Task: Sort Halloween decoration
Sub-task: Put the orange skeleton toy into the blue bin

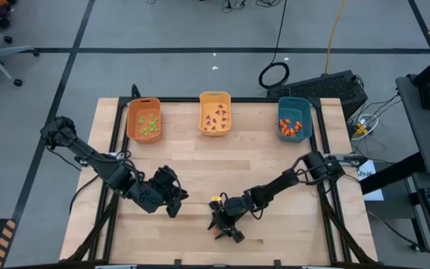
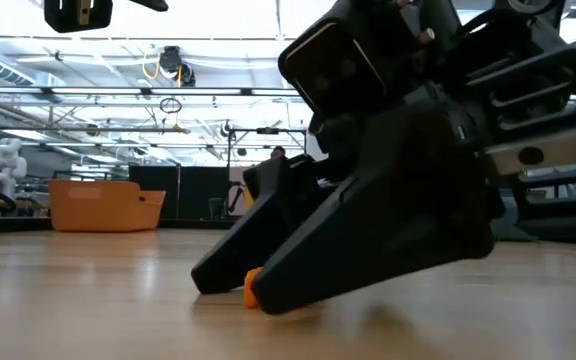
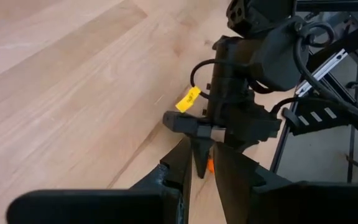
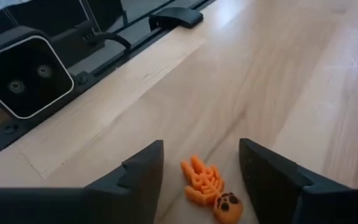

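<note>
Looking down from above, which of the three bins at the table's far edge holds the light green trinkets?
The orange bin nearest the left arm's side: light green trinkets lie in it. The yellow bin holds dark ones, the teal bin orange ones.

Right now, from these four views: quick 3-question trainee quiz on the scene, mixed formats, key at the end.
1. True or false: the orange skeleton trinket lies on the table between the right gripper's open fingers.
2. Multiple choice: which bin holds the light green trinkets? A) orange bin B) yellow bin C) teal bin
3. Fill in: the left gripper is held up over the table, to the ____ of the right gripper in the high view.

Key: 1 true; 2 A; 3 left
</note>
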You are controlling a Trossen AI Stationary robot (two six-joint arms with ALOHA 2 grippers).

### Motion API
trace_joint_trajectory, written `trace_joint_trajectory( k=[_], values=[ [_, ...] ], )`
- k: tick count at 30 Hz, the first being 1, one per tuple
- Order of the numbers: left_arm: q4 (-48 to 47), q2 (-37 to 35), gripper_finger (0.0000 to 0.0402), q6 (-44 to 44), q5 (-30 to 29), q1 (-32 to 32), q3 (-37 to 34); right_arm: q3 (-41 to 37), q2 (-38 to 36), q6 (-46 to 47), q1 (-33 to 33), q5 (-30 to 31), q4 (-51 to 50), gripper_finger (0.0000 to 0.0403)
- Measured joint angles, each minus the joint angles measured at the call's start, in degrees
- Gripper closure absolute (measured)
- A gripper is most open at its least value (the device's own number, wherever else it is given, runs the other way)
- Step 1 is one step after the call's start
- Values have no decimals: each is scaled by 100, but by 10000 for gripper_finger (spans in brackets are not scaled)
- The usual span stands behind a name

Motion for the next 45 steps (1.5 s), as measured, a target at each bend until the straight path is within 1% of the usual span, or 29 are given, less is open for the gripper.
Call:
trace_joint_trajectory(
  k=[3, 6, 8, 14, 18, 21, 24, 34, 41, 45],
  values=[
    [-21, 0, 336, 1, 2, 0, 0, 8, -28, 48, -9, 8, -279, 228],
    [-127, 0, 336, 1, 2, -1, 0, 15, -40, 56, -22, -6, -579, 231],
    [-160, 0, 336, 1, 2, -5, 0, 15, -42, 31, -18, -37, -716, 223],
    [-232, 0, 336, 1, 15, -5, 0, 4, -145, -144, -9, -157, -870, 180],
    [-249, 0, 336, 5, 30, -16, 0, -5, -350, -683, -9, -149, -1279, 174],
    [-251, 0, 336, 5, 32, -16, -3, -7, -382, -1063, -9, -73, -1415, 189],
    [-255, 0, 336, 9, 35, -16, -40, -9, -383, -1242, -9, -61, -1425, 213],
    [-245, 0, 336, 9, 43, -16, -103, -9, -392, -1266, 11, 95, -1539, 307],
    [-244, 0, 336, 9, 43, -16, -103, -11, -452, -807, 10, 142, -1578, 357],
    [-238, 0, 336, 9, 43, -16, -105, -22, -639, -555, 9, 147, -1731, 373]
  ],
)
